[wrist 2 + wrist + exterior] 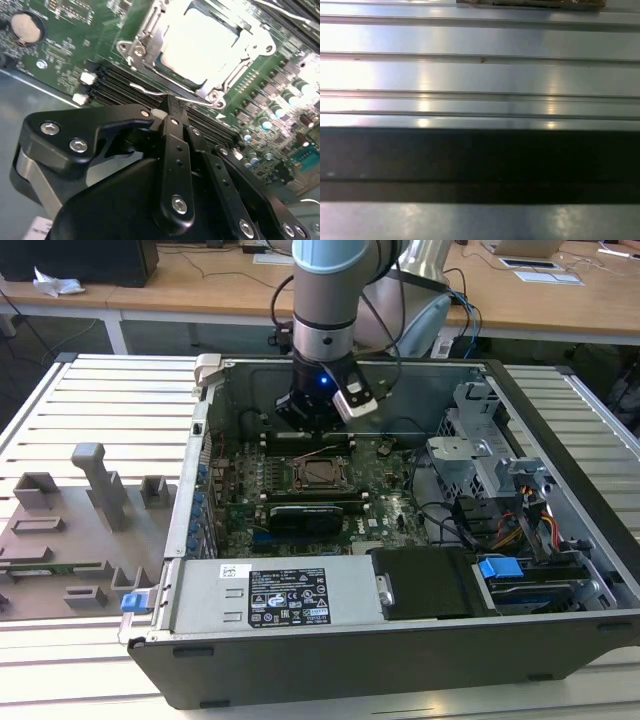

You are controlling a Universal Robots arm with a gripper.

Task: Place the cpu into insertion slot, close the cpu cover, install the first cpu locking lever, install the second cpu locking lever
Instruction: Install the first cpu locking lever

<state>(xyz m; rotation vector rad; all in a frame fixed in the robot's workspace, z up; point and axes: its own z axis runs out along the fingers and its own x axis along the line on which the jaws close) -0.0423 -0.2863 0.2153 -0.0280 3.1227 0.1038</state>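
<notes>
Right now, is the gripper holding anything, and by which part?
Nothing is held, as far as the second wrist view shows: the gripper has its fingers closed together just beside the thin wire locking lever at the insertion slot.

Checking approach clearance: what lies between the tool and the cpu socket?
In the second wrist view, black memory slots and a thin wire lever lie between the tool and the insertion slot.

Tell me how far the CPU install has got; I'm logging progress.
The cpu already sits in the insertion slot, the cpu cover apparently down over it. In hand: the gripper, shut, tips at a wire locking lever beside the socket. Latching the levers seems left.
</notes>
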